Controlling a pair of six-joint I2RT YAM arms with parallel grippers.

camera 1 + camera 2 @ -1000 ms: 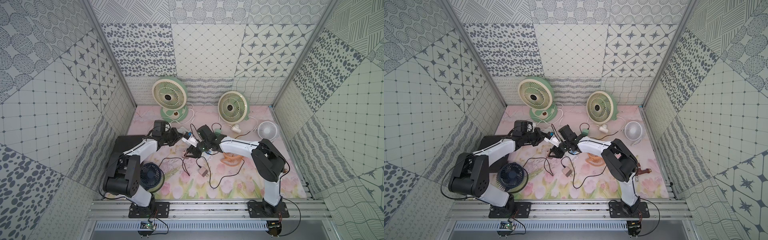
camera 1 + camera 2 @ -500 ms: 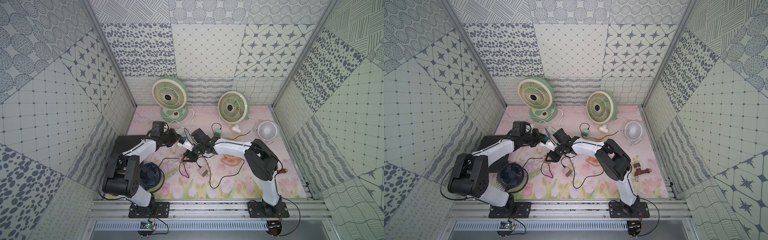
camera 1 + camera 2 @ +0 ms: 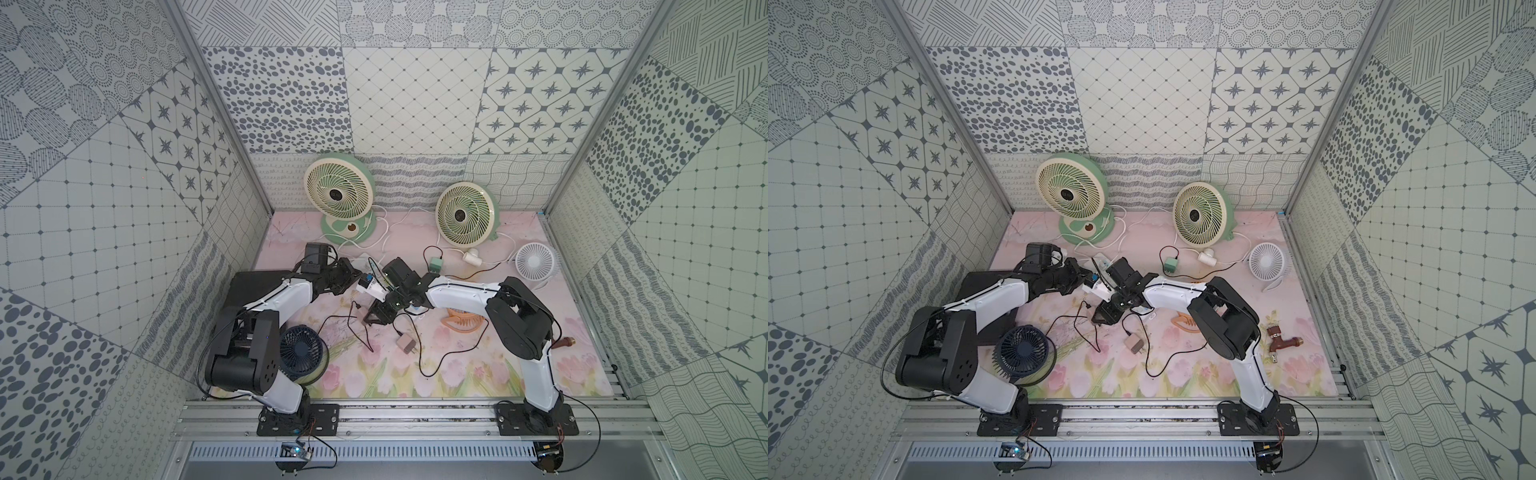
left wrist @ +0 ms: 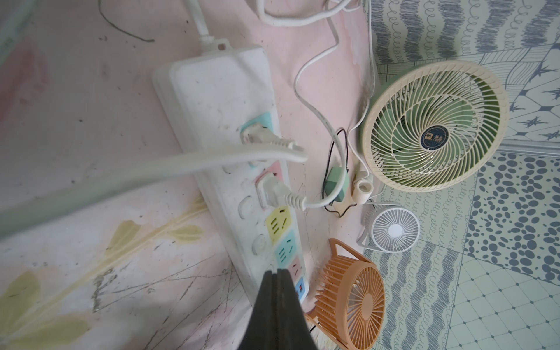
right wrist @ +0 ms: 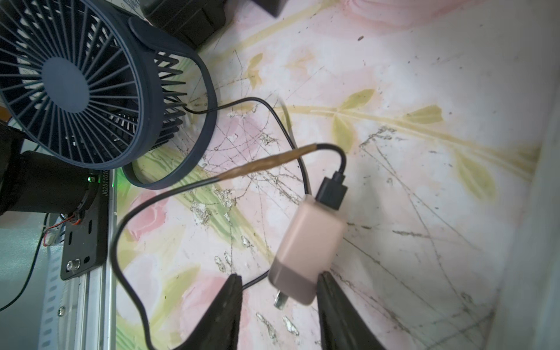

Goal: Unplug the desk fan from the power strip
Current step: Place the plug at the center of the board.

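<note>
the left wrist view gave us what both top views mostly hid: the power strip [image 4: 218, 100] nearly whole, lying flat on the surface [image 4: 75, 100] with its sockets facing up. its long axis ran straight away from the left fingers [image 4: 263, 309], which were clenched together on nothing, their tips over the strip's near end. the white cord [image 4: 197, 18] left the far end. in a top view only a short piece of the power strip [image 3: 374, 289] showed, between the two arms. we counted two white plugs seated in it: a plug [image 4: 257, 136] in the blue socket, and a plug [image 4: 271, 189] in the pink socket nearer the fingers.

only the right wrist view showed the right fingers [image 5: 225, 318] spread and released, with one pink adapter [image 5: 309, 242] in the gap, prongs bare. a top view placed the pink adapter [image 3: 406, 344] on the surface, apart from them.

we counted five fans: a large green-and-cream fan [image 3: 338, 195], a smaller green-and-cream fan [image 3: 465, 216], a white fan [image 3: 536, 264], an orange fan [image 4: 351, 306] and a navy fan [image 5: 69, 78].
</note>
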